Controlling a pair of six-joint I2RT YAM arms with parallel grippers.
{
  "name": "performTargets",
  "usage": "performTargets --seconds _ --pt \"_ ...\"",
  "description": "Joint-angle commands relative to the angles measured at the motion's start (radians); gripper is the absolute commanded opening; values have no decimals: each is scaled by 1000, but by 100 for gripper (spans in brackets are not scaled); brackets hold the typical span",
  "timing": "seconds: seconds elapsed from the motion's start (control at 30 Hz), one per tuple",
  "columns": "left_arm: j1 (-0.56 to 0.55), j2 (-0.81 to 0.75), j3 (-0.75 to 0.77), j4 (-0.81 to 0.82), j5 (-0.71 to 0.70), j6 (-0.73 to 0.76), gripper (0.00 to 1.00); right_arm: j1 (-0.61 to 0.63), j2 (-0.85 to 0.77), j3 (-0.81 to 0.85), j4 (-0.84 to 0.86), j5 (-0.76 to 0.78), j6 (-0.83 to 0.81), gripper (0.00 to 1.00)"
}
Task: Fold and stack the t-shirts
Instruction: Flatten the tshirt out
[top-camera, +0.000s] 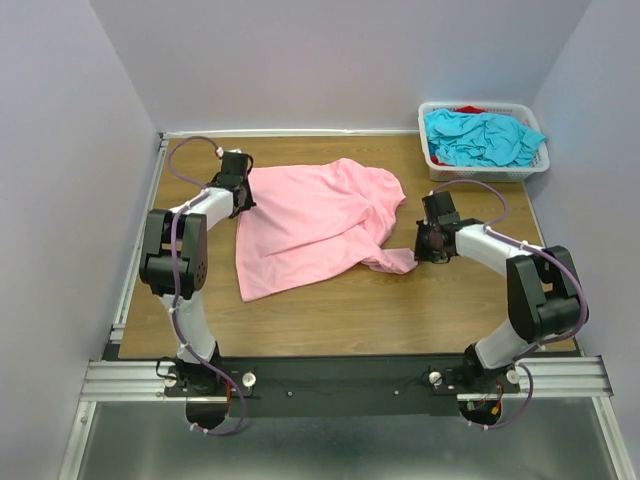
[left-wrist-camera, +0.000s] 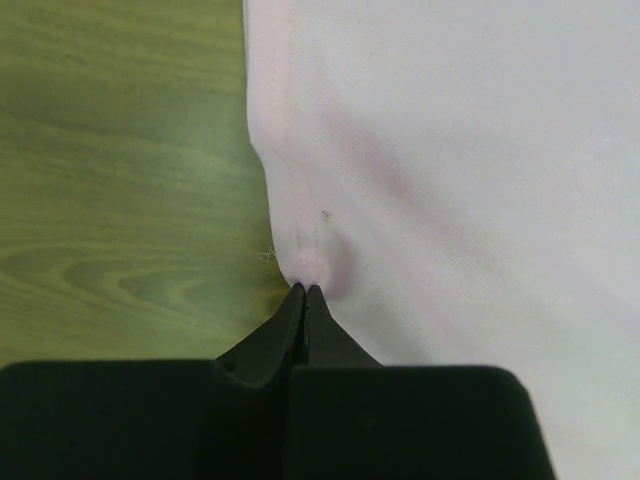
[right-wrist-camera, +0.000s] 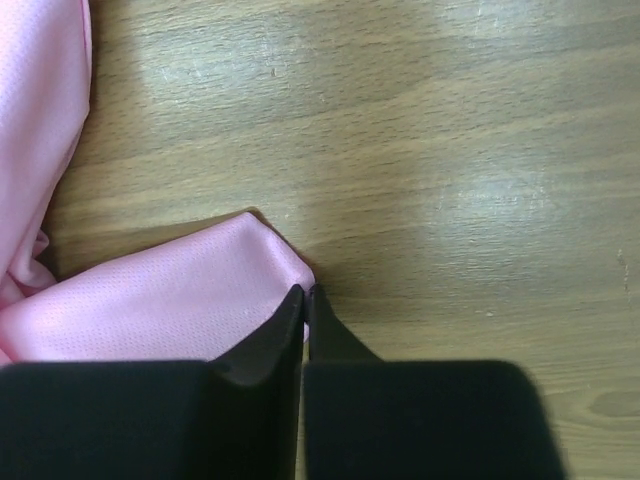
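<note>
The wooden counter (top-camera: 330, 310) is the largest thing in the overhead view, a brown rectangle with the two arm bases at its 6 o'clock edge. The pink t-shirt (top-camera: 310, 225) lies on its middle. It is spread mostly flat, with rumpled folds toward 2 o'clock and one sleeve trailing out toward 4 o'clock.

At the counter's 1 o'clock corner stands a white slotted basket (top-camera: 480, 172). It holds crumpled turquoise t-shirts (top-camera: 480, 138), and a bit of red cloth (top-camera: 468, 108) shows at their 12 o'clock side. The basket is well apart from the pink t-shirt.

The left gripper (top-camera: 241, 200) sits at the pink t-shirt's 10 o'clock edge. In the left wrist view its jaws are pressed together on the hem of the pink cloth (left-wrist-camera: 450, 180). The fabric puckers into a small bump right at the tips (left-wrist-camera: 305, 290). Bare counter (left-wrist-camera: 120, 200) lies toward 9 o'clock.

The right gripper (top-camera: 420, 248) sits at the end of the trailing sleeve, at the t-shirt's 4 o'clock. In the right wrist view its jaws are drawn in to a thin dark slit (right-wrist-camera: 305, 290). They pinch the very corner of the pink sleeve (right-wrist-camera: 170, 290), which comes in from 8 o'clock and ends at the tips. Wood grain (right-wrist-camera: 450, 180) fills the view from 12 to 4 o'clock.
</note>
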Motion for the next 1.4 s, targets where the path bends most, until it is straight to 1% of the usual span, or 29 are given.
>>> performTargets --seconds 0.0,0.03,0.07,0.13,0.17,0.2,0.23,0.3,0.33,0.37,0.4,0.43,0.47,0.53,0.57,0.6,0.67,0.77,0.93,1.1,1.17,1.37 --pt "9 72 131 -34 -83 25 0 -4 -8 -30 -17 17 -1 1" --pt "11 90 165 -57 -101 31 0 -4 -15 -29 -25 29 -2 1" --pt "12 128 234 -70 -109 32 0 -5 -32 -24 -31 39 1 1" --pt "17 158 300 -97 -123 32 0 -5 -55 -6 -54 71 1 1" --pt "17 167 349 -113 -126 31 3 -5 -83 2 -64 80 3 1" --pt "17 164 362 -115 -131 31 6 -4 -95 8 -74 86 4 1" --pt "17 150 363 -115 -131 31 15 -4 -107 19 -87 92 1 1" --pt "15 72 313 -88 -134 23 32 -4 -137 23 -97 91 6 1" --pt "15 36 285 -68 -146 23 49 -4 -163 22 -101 86 7 1" --pt "14 -44 215 -65 -155 19 57 -4 -173 19 -103 83 12 1" --pt "12 -87 177 -63 -175 17 61 -4 -184 16 -103 73 13 1" --pt "11 -130 137 -72 -183 17 62 -4 -203 14 -103 65 15 1" --pt "6 -214 56 -84 -195 11 61 -4 -210 8 -101 60 18 1" --pt "1 -290 -21 -115 -232 -21 61 -5 -221 2 -100 53 26 1" --pt "-2 -354 -85 -167 -237 -32 61 -4 -223 2 -98 47 27 1" --pt "-5 -383 -121 -185 -237 -49 61 -5 -223 2 -97 45 24 1" --pt "-12 -458 -213 -233 -188 -89 61 -4 -221 -3 -88 37 19 1" --pt "-35 -535 -310 -270 -113 -160 61 -4 -223 -12 -69 22 19 1" --pt "-97 -565 -397 -347 -108 -283 61 -4 -233 -26 -34 -22 27 1" --pt "-114 -506 -419 -439 -158 -369 61 -4 -246 -55 11 -47 39 1" --pt "-114 -493 -431 -437 -163 -385 61 -4 -255 -70 30 -77 39 1" --pt "-114 -459 -447 -397 -146 -411 63 -4 -276 -92 54 -99 33 1"
